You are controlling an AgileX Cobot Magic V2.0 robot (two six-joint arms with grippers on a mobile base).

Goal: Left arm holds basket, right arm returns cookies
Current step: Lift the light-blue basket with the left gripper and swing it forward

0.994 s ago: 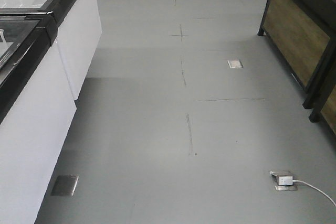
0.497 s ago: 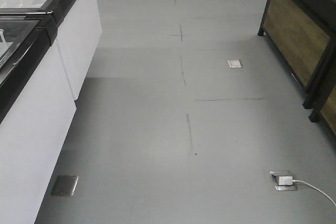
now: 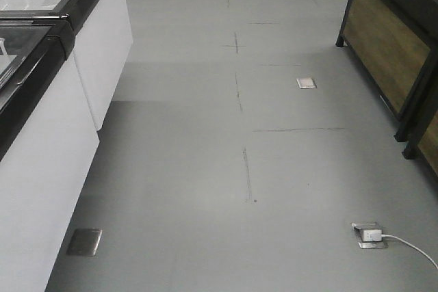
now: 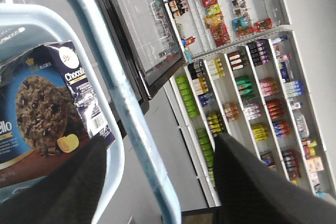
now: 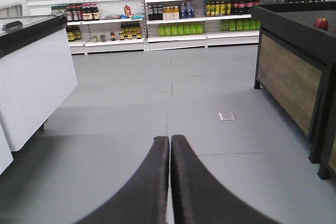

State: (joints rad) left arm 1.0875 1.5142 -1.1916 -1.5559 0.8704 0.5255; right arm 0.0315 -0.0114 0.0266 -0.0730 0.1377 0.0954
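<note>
the grey floor [image 3: 205,169] fills the front-facing view, with white freezer cabinets [image 3: 48,169] along the left and a dark wood-panelled stand [image 3: 390,52] at the right; neither arm shows there, nor the basket. only the two wrist views reach the stocked store shelves [image 5: 173,9], which stand level in the right wrist view and steeply tilted in the left wrist view.

the basket [image 4: 126,103] shows in the left wrist view alone: light blue plastic, its pale loop handle crossing the frame on a slant from upper left to lower middle, its rounded rim just beside it. the cookies [image 4: 47,103] stand inside the basket against that rim, a dark navy box with a big chocolate cookie pictured, white lettering, an oval logo on top and a barcode label at its lower corner.

the left gripper [image 4: 160,145] points nearly level toward the shelves, its fingers [image 4: 68,187] spread wide with the handle passing between them; no contact is visible.

the right gripper [image 5: 169,141] reaches level over the floor toward the shelves, its fingers [image 5: 152,182] pressed together with nothing between them.

a floor socket [image 3: 369,235] with a white plug and cable sits low at the right of the front view.
</note>
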